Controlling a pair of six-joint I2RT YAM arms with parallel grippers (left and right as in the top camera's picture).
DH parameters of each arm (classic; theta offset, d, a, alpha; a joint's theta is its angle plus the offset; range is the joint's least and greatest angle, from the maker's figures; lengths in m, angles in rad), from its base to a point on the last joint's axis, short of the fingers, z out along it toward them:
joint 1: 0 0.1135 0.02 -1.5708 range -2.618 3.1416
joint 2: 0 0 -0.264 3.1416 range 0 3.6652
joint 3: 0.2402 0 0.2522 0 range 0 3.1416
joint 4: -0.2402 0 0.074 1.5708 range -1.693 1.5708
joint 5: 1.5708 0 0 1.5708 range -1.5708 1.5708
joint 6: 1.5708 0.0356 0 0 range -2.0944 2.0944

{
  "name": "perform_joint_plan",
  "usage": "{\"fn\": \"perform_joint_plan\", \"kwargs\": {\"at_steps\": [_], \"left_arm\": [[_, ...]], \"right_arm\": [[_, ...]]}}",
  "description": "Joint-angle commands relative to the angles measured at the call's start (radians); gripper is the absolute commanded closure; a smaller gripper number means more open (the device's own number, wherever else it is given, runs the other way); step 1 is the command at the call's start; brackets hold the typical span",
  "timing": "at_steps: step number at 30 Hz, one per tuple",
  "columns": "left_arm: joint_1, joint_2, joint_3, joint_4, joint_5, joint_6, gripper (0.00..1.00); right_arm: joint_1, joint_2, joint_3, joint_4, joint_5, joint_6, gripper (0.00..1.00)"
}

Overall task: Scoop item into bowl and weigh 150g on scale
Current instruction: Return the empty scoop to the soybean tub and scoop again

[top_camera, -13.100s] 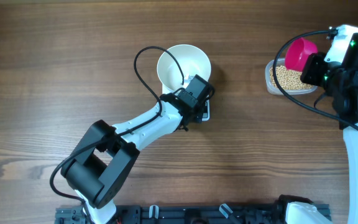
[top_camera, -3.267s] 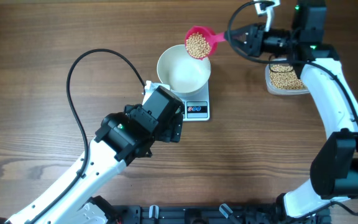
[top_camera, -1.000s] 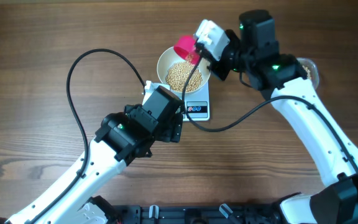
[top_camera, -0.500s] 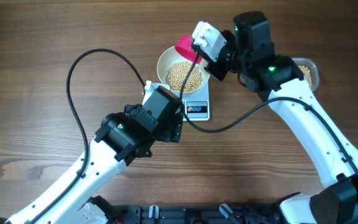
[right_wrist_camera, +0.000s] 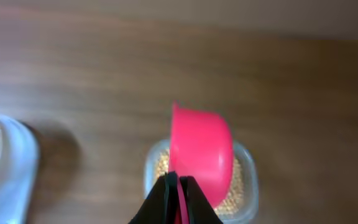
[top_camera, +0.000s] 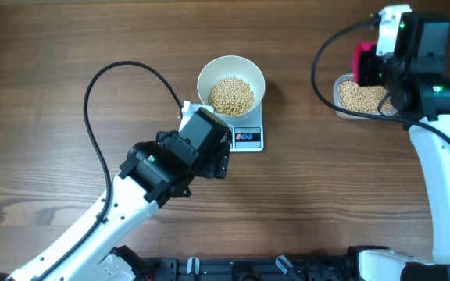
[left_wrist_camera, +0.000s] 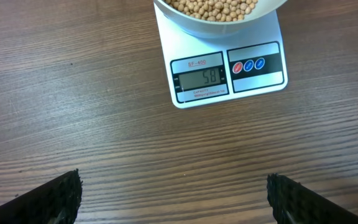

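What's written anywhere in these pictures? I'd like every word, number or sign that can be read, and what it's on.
"58": on the grey LCD display of the scale.
"SF-400": a small red label just above that display; it is tiny, so this is my best reading.
Fine print under the display: too small to read.
Symbols on the round buttons: too small to read.
Nothing else is legible in any view.

My top camera looks straight down on the whole worktop (top_camera: 53, 47). My left wrist camera looks down close at the scale (left_wrist_camera: 225, 68) and bowl (left_wrist_camera: 219, 26) rim. My blurry right wrist camera looks down past the pink scoop (right_wrist_camera: 201, 149) at the clear container (right_wrist_camera: 242, 186). The top view shows them all too.
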Motion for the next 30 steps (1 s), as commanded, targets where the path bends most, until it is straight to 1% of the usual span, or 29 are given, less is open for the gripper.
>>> {"fn": "perform_joint_plan", "kwargs": {"at_steps": [1,4,6,8,11,15,19,21,28,30], "left_arm": [[0.003,-0.001,-0.005,0.000,-0.002,-0.002,0.00],[0.003,-0.001,-0.005,0.000,-0.002,-0.002,0.00],[0.003,-0.001,-0.004,0.000,-0.002,-0.002,0.00],[0.003,-0.001,-0.004,0.000,-0.002,-0.002,0.00],[0.003,-0.001,-0.004,0.000,-0.002,-0.002,0.00],[0.003,-0.001,-0.004,0.000,-0.002,-0.002,0.00],[0.003,-0.001,-0.004,0.000,-0.002,-0.002,0.00],[0.003,-0.001,-0.004,0.000,-0.002,-0.002,0.00],[0.003,-0.001,-0.004,0.000,-0.002,-0.002,0.00],[0.003,-0.001,-0.004,0.000,-0.002,-0.002,0.00]], "right_arm": [[0.005,-0.002,0.021,-0.066,0.170,0.019,0.96],[0.006,0.039,0.021,-0.128,0.206,-0.013,0.96],[0.029,0.103,0.021,-0.125,0.219,-0.058,0.96],[0.064,0.148,0.021,-0.113,0.314,-0.065,0.96],[0.094,0.222,0.021,-0.096,0.387,-0.143,0.96],[0.094,0.272,0.021,-0.055,0.397,-0.191,0.96],[0.094,0.322,0.021,-0.025,0.396,-0.201,0.96],[0.094,0.342,0.021,-0.027,0.366,-0.196,0.96],[0.094,0.346,0.021,-0.013,0.119,-0.160,0.96],[0.094,0.346,0.021,-0.015,0.077,-0.156,0.96]]}}
